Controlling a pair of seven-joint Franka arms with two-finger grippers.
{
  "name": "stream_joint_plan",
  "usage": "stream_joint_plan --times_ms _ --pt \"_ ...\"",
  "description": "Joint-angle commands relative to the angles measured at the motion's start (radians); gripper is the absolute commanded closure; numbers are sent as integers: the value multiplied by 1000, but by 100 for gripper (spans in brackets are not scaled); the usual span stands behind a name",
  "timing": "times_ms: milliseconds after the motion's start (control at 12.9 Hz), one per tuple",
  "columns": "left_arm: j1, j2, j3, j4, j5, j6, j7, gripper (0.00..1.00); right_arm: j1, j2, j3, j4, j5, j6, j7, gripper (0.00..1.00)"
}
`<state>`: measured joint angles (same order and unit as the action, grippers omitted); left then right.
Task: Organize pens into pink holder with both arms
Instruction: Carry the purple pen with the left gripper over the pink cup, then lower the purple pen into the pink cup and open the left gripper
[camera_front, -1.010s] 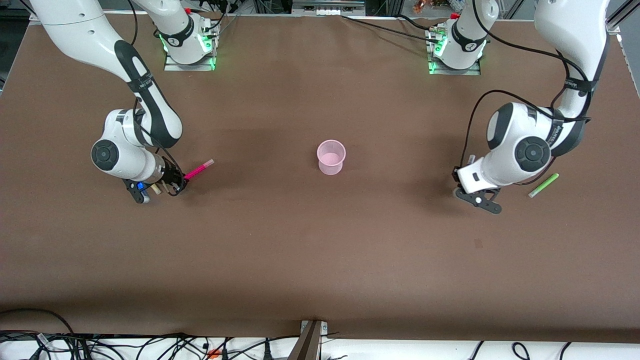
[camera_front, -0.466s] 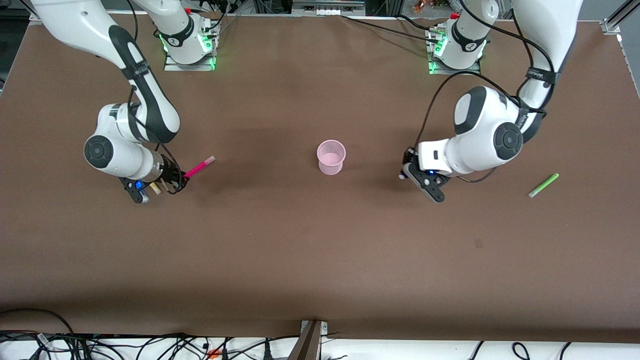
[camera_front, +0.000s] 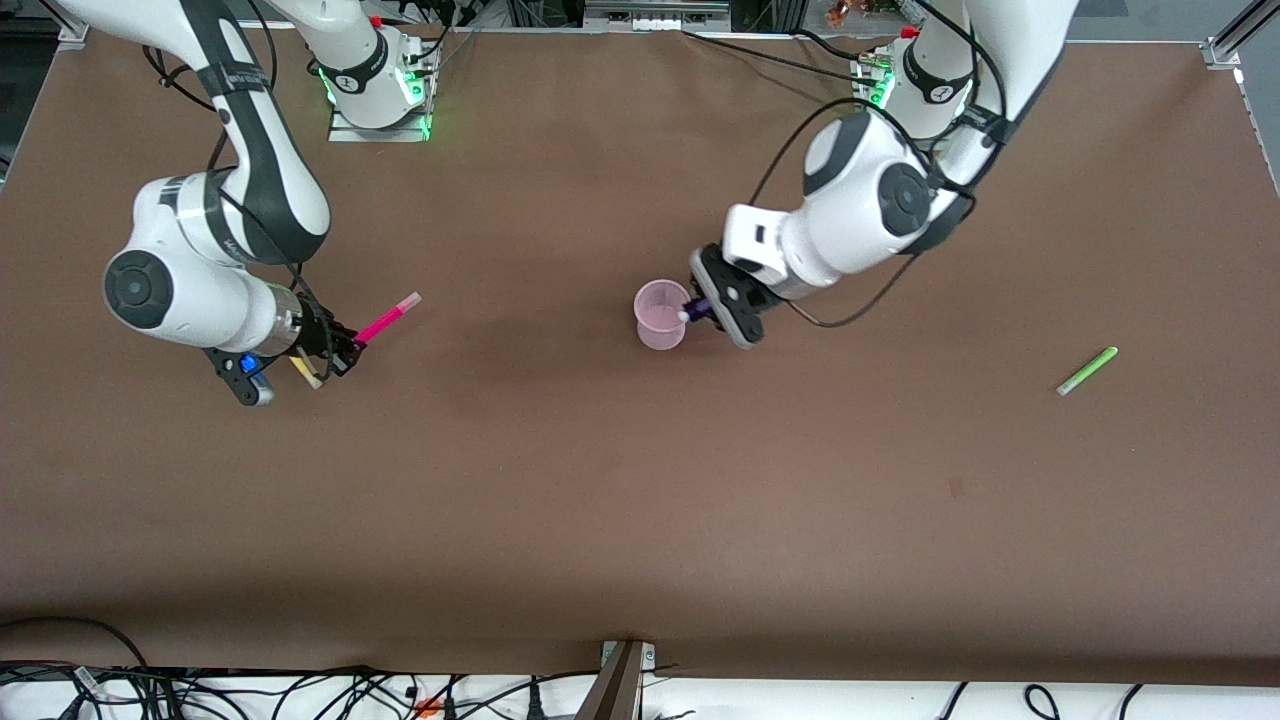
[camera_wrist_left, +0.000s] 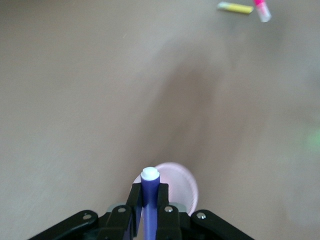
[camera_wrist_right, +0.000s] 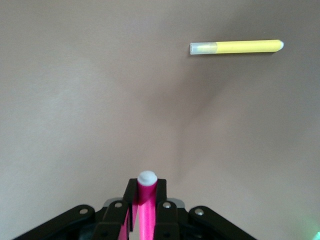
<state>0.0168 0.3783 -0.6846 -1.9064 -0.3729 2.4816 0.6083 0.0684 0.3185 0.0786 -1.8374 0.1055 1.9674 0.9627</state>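
The pink holder (camera_front: 662, 315) stands upright at mid-table. My left gripper (camera_front: 702, 303) hangs over its rim on the left arm's side, shut on the dark purple pen (camera_front: 690, 310), whose pale tip points over the cup. The left wrist view shows that pen (camera_wrist_left: 149, 192) clamped between the fingers above the holder (camera_wrist_left: 177, 182). Toward the right arm's end, my right gripper (camera_front: 345, 350) is shut on the magenta pen (camera_front: 388, 320), also seen in the right wrist view (camera_wrist_right: 147, 200). The yellow pen (camera_front: 305, 372) (camera_wrist_right: 235, 47) lies on the table beneath that gripper. The light green pen (camera_front: 1087, 370) lies toward the left arm's end.
Both arm bases (camera_front: 378, 85) (camera_front: 912, 95) stand at the table edge farthest from the front camera. Brown table surface (camera_front: 640, 520) stretches wide between the holder and the front edge, where cables and a bracket (camera_front: 620, 680) sit.
The left arm swung from beside the green pen to the holder's rim, carrying the purple pen. The right arm lifted well up with the magenta pen, away from the holder.
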Motion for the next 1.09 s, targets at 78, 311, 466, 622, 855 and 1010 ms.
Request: stream_joint_plan --times_ms 78,311,466,622,855,1010 --pt "0 45 -59 -20 -26 141 36 100 1 20 1 63 -7 -65 13 100" --pt "-72 83 -61 -40 -21 288 36 100 11 19 1 82 -9 -68 22 100" --pt "-75 111 -61 -52 -12 336 53 100 24 19 1 92 -15 -68 48 100" --pt "-77 137 -59 -54 -12 362 80 100 33 14 1 96 -24 -71 48 100" --pt "-77 183 -58 -54 -12 411 111 100 33 14 1 119 -24 -114 47 100" --pt "-72 180 -59 -63 -15 412 107 55 33 14 1 126 -24 -116 48 100"
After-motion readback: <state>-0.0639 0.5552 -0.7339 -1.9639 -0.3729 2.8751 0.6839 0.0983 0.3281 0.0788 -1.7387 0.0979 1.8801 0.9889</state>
